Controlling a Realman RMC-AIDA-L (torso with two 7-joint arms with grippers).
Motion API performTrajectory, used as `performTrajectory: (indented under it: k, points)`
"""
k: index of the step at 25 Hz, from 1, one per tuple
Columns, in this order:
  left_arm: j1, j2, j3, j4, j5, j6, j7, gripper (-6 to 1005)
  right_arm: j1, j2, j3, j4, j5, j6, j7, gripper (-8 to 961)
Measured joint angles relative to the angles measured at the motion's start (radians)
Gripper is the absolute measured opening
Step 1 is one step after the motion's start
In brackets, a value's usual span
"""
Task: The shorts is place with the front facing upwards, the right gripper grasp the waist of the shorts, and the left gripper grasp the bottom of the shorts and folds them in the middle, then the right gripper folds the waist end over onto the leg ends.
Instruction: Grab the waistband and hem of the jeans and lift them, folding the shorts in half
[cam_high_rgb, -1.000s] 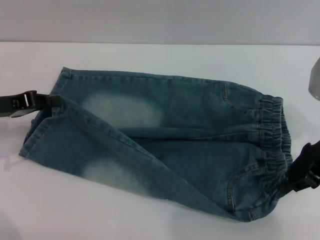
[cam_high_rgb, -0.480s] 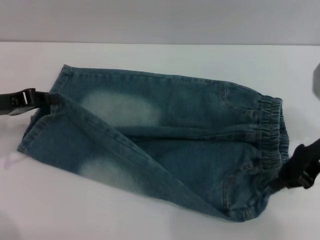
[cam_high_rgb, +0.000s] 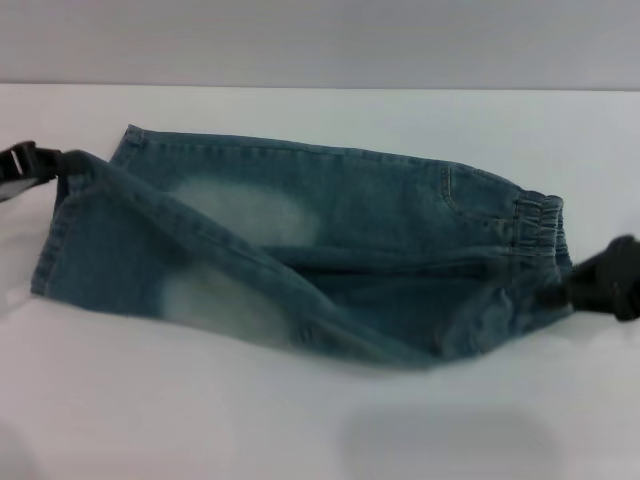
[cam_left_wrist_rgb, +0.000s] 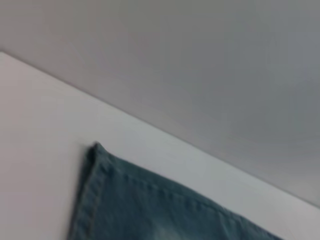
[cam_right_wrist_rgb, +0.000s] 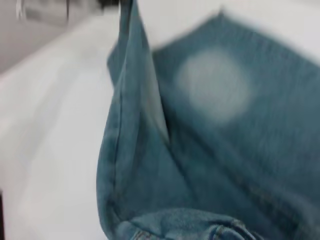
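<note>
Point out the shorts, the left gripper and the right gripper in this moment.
the shorts (cam_high_rgb: 380, 215), head view, flat far leg panel.
the left gripper (cam_high_rgb: 48, 163), head view, claw at the lifted leg hem.
the right gripper (cam_high_rgb: 578, 285), head view, claw at the waistband.

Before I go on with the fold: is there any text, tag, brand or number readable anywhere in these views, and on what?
None: no view shows legible text.
The shorts: plain denim, no readable tag or brand visible.
The right gripper, at the waist: no lettering can be made out.
The left gripper, at the leg hem: no lettering can be made out.
The table: bare white, no markings.
</note>
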Motion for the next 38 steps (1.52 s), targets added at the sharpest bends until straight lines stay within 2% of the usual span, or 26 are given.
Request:
performTrajectory:
  k: [4,9,16,25,30,38]
  points:
    - [-0.007,0.0,-0.024,0.002,-0.001,-0.024,-0.001,61,-0.047,0.005,0.062,0.004,0.123,0.039,-0.05,5]
    - [-0.017,-0.001,-0.034,0.011,-0.01,-0.075,-0.002,63,-0.081,0.015,0.08,0.05,0.233,0.126,-0.103,6]
    - [-0.025,-0.02,-0.028,0.013,-0.015,-0.189,0.009,65,-0.114,0.042,0.098,0.103,0.348,0.255,-0.185,7]
    - [-0.026,-0.038,-0.024,0.011,-0.015,-0.261,0.057,67,-0.093,0.06,0.094,0.183,0.358,0.365,-0.237,8]
    - [-0.031,-0.059,-0.024,0.013,-0.023,-0.301,0.104,68,-0.083,0.076,0.101,0.197,0.362,0.421,-0.284,9]
    - [-0.055,-0.09,-0.024,0.014,-0.105,-0.343,0.221,70,-0.071,0.081,0.095,0.21,0.36,0.472,-0.295,10]
